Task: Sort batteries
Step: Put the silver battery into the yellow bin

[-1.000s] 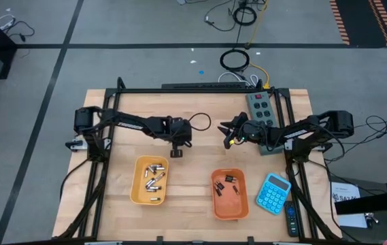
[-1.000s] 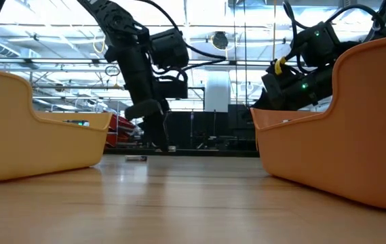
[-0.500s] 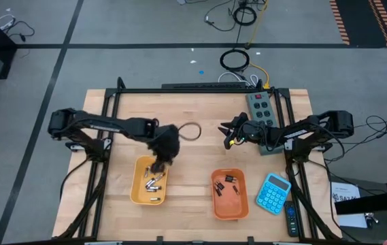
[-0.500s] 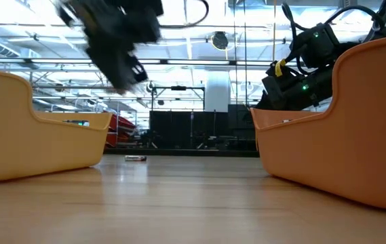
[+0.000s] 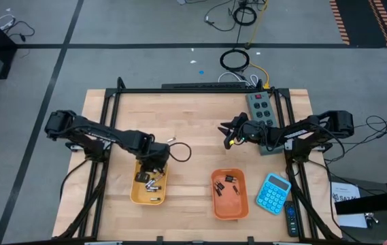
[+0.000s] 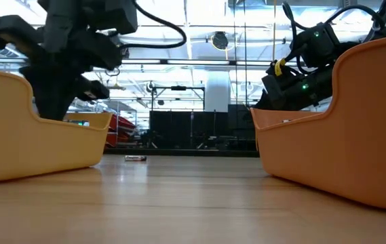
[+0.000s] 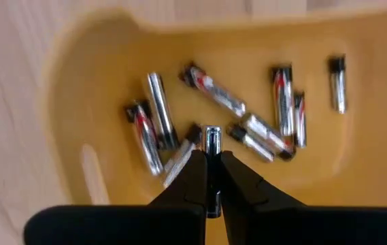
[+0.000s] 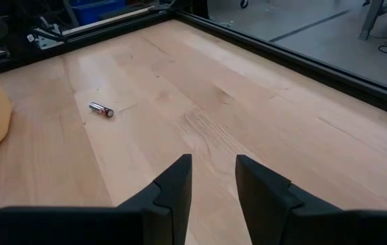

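My left gripper (image 7: 211, 155) hangs over the yellow tray (image 5: 149, 182) at the near left and is shut on one silvery battery (image 7: 211, 136). Several silvery batteries (image 7: 215, 95) lie on that tray's floor. In the low view the tray's wall hides the fingertips. The orange tray (image 5: 229, 195) at the near middle holds several small dark batteries (image 5: 230, 184). My right gripper (image 8: 213, 170) hovers open over bare wood to the right of the table's middle (image 5: 226, 133), with nothing between its fingers. One loose battery (image 8: 101, 109) lies on the tabletop (image 6: 136, 158). My left gripper pinches the battery between its two fingers, which come from above and point steeply down. The battery lies along the fingers, its silvery end (image 7: 211, 133) sticking out past the fingertips. It is lifted clear above the batteries in the tray.
A blue calculator (image 5: 273, 192) lies right of the orange tray. A grey power strip (image 5: 261, 107) sits at the far right. Black frame rails (image 5: 200, 89) run along the table's far edge and sides. Bare wood lies between the trays and the far rail.
My left gripper has risen from the table's middle and swung toward the near left, over the yellow tray. It has tipped to point more steeply down and stays shut on the battery it carries.
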You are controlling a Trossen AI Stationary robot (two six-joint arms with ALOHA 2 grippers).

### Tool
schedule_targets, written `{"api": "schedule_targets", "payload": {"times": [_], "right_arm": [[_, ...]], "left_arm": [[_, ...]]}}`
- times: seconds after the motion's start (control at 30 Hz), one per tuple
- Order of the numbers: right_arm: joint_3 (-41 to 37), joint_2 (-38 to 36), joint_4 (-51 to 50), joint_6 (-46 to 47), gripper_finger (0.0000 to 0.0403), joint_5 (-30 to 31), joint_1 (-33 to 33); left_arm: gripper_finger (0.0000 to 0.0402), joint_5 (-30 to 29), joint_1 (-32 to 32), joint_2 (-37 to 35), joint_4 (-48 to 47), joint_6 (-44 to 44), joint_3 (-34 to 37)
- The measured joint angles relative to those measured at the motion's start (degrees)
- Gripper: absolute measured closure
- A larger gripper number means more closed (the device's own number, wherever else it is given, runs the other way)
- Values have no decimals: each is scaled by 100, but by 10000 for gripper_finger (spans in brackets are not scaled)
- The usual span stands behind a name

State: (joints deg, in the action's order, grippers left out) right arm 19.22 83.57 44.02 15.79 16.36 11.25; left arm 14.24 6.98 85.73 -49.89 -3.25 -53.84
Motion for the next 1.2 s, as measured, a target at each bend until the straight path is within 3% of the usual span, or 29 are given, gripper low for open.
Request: {"api": "schedule_targets", "payload": {"times": [0.2,0.63,0.83,1.03,1.2], "right_arm": [[0,0,40,0,298,0,0],[0,0,39,0,298,0,-2],[0,0,137,0,298,0,-2],[0,0,165,45,298,0,-12],[0,0,158,46,298,-7,-15]], "left_arm": [[375,-106,14,0,2,197,57],[294,-120,18,0,191,585,54],[280,237,18,-2,-197,169,-541],[279,-1180,-217,40,160,15,-822],[279,-1460,-747,294,416,120,-818]]}}
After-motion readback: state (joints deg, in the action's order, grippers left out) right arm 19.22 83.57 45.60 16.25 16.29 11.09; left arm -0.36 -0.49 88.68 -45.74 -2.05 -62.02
